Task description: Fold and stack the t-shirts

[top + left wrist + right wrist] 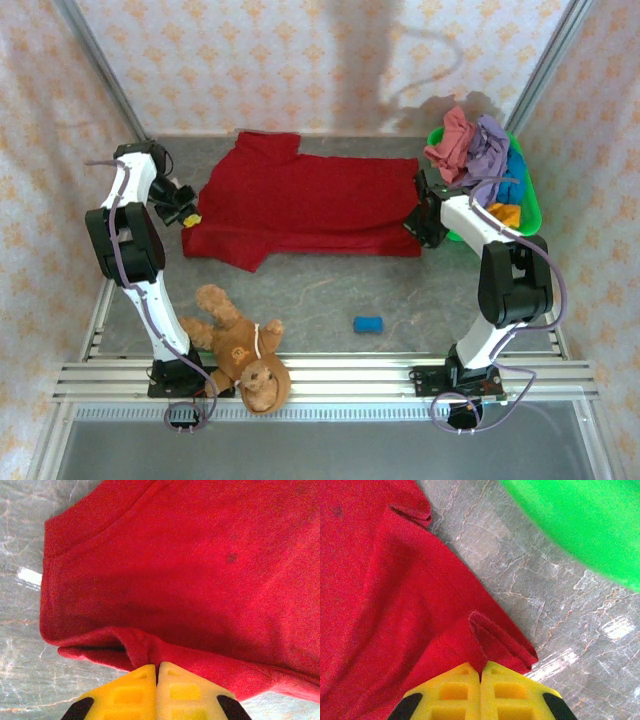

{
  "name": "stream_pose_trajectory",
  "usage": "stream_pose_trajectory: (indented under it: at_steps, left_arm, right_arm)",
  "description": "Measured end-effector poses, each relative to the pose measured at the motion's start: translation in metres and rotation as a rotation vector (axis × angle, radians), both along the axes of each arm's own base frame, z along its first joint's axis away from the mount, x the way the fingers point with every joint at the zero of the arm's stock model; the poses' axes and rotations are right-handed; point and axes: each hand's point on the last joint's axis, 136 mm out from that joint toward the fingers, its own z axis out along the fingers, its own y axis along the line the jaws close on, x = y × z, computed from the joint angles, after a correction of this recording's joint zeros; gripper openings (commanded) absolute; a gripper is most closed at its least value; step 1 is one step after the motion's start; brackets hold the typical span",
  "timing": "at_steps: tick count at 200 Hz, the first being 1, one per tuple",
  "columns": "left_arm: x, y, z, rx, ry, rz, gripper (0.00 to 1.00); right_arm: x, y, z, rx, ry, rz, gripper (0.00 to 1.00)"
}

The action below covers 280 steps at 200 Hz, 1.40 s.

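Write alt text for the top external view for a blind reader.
A dark red t-shirt lies spread on a grey table, the left gripper at its left edge, the right gripper at its right edge. A green basket heaped with other t-shirts sits far right; a teddy bear and small blue object lie near the front.

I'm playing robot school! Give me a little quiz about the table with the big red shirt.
1. True or false: the dark red t-shirt lies spread out on the table.
2. Fill in: the small object lying alone on the table is coloured ___.
3. Where are the other t-shirts heaped? A. in the green basket B. on a chair C. in a drawer

Key: 1 true; 2 blue; 3 A.
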Motion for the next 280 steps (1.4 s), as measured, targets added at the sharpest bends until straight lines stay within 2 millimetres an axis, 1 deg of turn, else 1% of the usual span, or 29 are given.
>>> stream_pose_trajectory:
  at_steps: [21,39,57,72,87,132,148,166,182,193,216,218,224,229,240,250,261,280]
  left_arm:
    - [0.007,0.001,-0.003,-0.004,0.007,-0.006,0.0]
    - [0.014,0.002,-0.012,-0.009,0.018,-0.023,0.0]
    - [0.015,0.001,-0.023,-0.019,0.048,-0.026,0.0]
    - [0.015,0.0,-0.028,-0.024,0.066,-0.028,0.0]
    - [0.019,0.0,-0.027,-0.022,0.06,-0.032,0.0]
    - [0.039,-0.005,-0.008,-0.002,-0.015,-0.052,0.0]
    - [0.043,-0.01,-0.006,-0.008,-0.026,-0.06,0.0]
    - [0.045,-0.012,-0.01,-0.013,-0.02,-0.061,0.0]
    - [0.048,-0.012,-0.017,-0.015,-0.008,-0.058,0.0]
    - [0.049,-0.011,-0.022,-0.015,0.002,-0.056,0.0]
    - [0.049,-0.01,-0.029,-0.015,0.02,-0.045,0.0]
    - [0.049,-0.01,-0.029,-0.015,0.021,-0.043,0.01]
    - [0.05,-0.009,-0.03,-0.015,0.021,-0.04,0.09]
    - [0.05,-0.009,-0.03,-0.014,0.019,-0.039,0.14]
    - [0.052,-0.008,-0.029,-0.013,0.014,-0.031,0.22]
    - [0.055,-0.007,-0.026,-0.012,-0.002,-0.031,0.32]
    - [0.059,-0.006,-0.023,-0.012,-0.015,-0.02,0.39]
    - [0.062,-0.003,-0.021,-0.01,-0.027,-0.007,0.48]
  right_arm:
    - [0.002,-0.002,0.001,-0.011,-0.009,-0.011,0.0]
    - [0.004,-0.003,0.0,-0.018,-0.012,-0.014,0.0]
    - [0.009,-0.003,0.0,-0.023,-0.017,-0.016,0.0]
    - [0.013,-0.004,-0.001,-0.029,-0.022,-0.018,0.0]
    - [0.014,-0.005,-0.001,-0.038,-0.022,-0.02,0.0]
    - [0.016,-0.01,-0.001,-0.062,-0.028,-0.033,0.0]
    - [0.017,-0.01,-0.001,-0.063,-0.033,-0.038,0.0]
    - [0.019,-0.01,-0.001,-0.064,-0.033,-0.038,0.02]
    - [0.024,-0.009,-0.001,-0.064,-0.037,-0.037,0.07]
    - [0.027,-0.008,0.0,-0.064,-0.041,-0.032,0.12]
    - [0.031,-0.008,0.004,-0.067,-0.052,-0.02,0.26]
    - [0.031,-0.008,0.004,-0.069,-0.052,-0.013,0.28]
    - [0.031,-0.008,0.004,-0.07,-0.052,-0.011,0.32]
    - [0.031,-0.008,0.004,-0.07,-0.05,-0.009,0.34]
    - [0.029,-0.008,0.004,-0.076,-0.046,0.007,0.37]
    - [0.027,-0.006,0.004,-0.079,-0.04,0.019,0.38]
    - [0.024,-0.004,0.005,-0.085,-0.032,0.038,0.39]
    - [0.018,0.008,0.011,-0.092,-0.028,0.093,0.41]
